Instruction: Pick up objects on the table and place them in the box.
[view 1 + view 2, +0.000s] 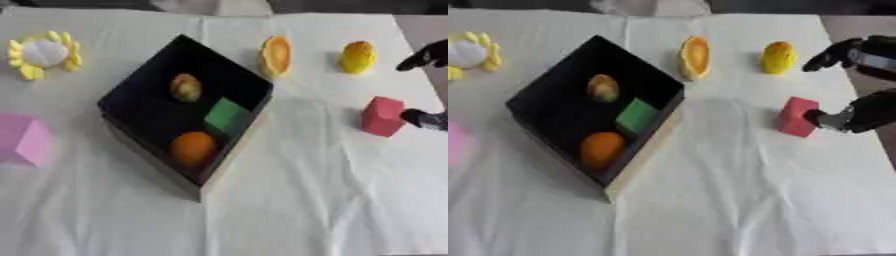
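A black open box (140, 112) sits askew at the table's middle. Inside lie a brownish round thing (185, 87), a green block (227, 115) and an orange ball (192, 148). A red block (797, 116) stands on the cloth to the right. My right hand (868, 112) comes in from the right edge, open, with its thumb at the block's right side and its fingers (826, 56) spread well above it. An orange slice-shaped thing (276, 55) and a yellow fruit (357, 57) lie at the back. The left hand shows in no view.
A yellow and white flower toy (42, 53) lies at the back left and a pink block (24, 138) at the left edge. A white cloth (306, 200) covers the table, bare at the front.
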You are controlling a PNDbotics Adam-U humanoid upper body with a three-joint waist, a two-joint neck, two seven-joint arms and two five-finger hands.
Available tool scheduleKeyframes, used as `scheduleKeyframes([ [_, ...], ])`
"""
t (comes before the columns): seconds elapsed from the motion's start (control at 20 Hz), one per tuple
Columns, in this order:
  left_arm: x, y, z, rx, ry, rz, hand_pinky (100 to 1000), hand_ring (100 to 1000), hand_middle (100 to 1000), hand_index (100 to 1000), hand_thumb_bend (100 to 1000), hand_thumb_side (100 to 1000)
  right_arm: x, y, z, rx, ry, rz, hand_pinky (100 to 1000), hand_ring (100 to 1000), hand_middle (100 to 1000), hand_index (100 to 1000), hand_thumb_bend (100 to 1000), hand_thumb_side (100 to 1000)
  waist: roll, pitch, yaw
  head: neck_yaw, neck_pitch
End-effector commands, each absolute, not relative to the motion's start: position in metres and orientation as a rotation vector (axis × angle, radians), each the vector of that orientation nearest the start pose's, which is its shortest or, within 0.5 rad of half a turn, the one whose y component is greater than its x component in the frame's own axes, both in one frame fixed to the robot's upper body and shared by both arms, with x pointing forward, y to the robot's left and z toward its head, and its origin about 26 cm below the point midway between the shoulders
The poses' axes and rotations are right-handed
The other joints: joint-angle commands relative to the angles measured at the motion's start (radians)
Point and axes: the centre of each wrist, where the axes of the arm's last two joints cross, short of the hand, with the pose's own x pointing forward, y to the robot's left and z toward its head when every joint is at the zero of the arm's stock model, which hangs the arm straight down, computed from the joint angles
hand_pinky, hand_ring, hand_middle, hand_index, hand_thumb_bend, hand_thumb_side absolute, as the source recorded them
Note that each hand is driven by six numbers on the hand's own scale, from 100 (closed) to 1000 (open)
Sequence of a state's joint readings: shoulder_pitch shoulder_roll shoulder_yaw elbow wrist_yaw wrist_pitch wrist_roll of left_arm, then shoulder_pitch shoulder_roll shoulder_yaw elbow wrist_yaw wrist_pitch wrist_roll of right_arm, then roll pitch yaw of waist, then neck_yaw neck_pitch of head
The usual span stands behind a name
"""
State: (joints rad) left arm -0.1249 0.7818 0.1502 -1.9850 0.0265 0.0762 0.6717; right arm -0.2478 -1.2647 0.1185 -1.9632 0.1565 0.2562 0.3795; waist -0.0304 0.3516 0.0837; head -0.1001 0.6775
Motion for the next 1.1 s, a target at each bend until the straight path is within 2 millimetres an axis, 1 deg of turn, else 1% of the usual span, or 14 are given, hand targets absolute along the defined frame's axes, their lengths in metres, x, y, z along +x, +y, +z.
scheduleKeyframes([
  [0.05,0.271,0.364,0.24,1.037,-2.224,0.046,795,716,716,888,244,544,0.282,-0.353,0.289,-0.881,-1.285,1.411,894,914,831,876,372,369,-0.009,-0.003,0.003,-0.006,0.002],
  [0.25,0.271,0.363,0.239,1.031,-2.224,0.053,795,715,715,888,243,546,0.286,-0.355,0.283,-0.887,-1.269,1.391,897,919,836,879,393,371,-0.005,0.0,0.006,-0.008,-0.001],
  [0.5,0.271,0.363,0.238,1.026,-2.224,0.063,795,715,715,888,242,547,0.29,-0.359,0.279,-0.892,-1.262,1.371,898,920,840,881,391,374,0.0,0.007,0.008,-0.006,-0.004],
  [0.8,0.271,0.362,0.237,1.019,-2.224,0.078,795,714,715,888,239,549,0.294,-0.362,0.276,-0.899,-1.261,1.356,897,923,848,882,394,383,0.008,0.02,0.013,0.004,-0.025],
  [1.1,0.271,0.362,0.235,1.01,-2.219,0.091,795,713,714,887,235,553,0.298,-0.368,0.272,-0.904,-1.245,1.343,899,928,856,885,401,394,0.014,0.03,0.018,-0.001,-0.043],
])
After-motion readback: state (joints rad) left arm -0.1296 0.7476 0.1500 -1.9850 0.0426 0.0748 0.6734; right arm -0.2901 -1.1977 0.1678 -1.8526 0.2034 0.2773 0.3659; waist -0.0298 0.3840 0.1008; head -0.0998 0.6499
